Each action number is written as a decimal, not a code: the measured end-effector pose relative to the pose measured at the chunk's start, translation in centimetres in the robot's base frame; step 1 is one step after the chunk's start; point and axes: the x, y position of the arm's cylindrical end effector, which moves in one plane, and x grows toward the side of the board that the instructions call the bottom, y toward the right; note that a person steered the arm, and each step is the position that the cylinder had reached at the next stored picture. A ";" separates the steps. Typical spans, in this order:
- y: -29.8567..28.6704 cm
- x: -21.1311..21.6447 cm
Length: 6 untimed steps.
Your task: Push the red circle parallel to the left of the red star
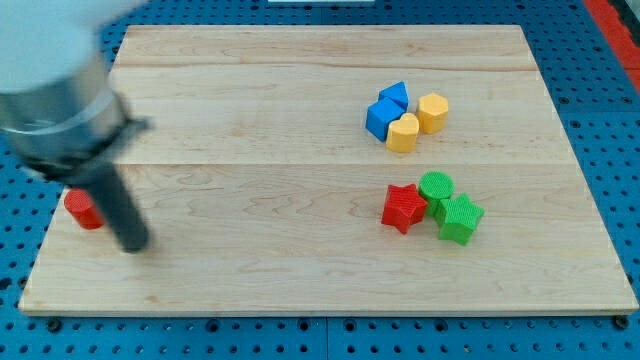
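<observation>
The red circle (83, 210) is a small red cylinder near the board's left edge, partly hidden behind my rod. My tip (133, 245) rests on the board just to the lower right of it, close to it; I cannot tell if they touch. The red star (403, 208) lies far to the view's right, at about the same height in the view. It touches a green circle (436, 188) on its upper right.
A green star (460, 219) sits right of the red star. Farther up, a blue triangle (395, 96), a blue block (381, 118), a yellow block (404, 132) and a yellow hexagon (433, 112) form a cluster. The wooden board (250, 280) ends just left of the red circle.
</observation>
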 end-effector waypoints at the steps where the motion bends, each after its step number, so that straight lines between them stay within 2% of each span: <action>1: -7.3 -0.4; 2: -7.4 -1.7; 3: -4.5 -5.4; 4: 0.4 -2.0; 5: 6.9 -1.6; 6: -1.0 -1.8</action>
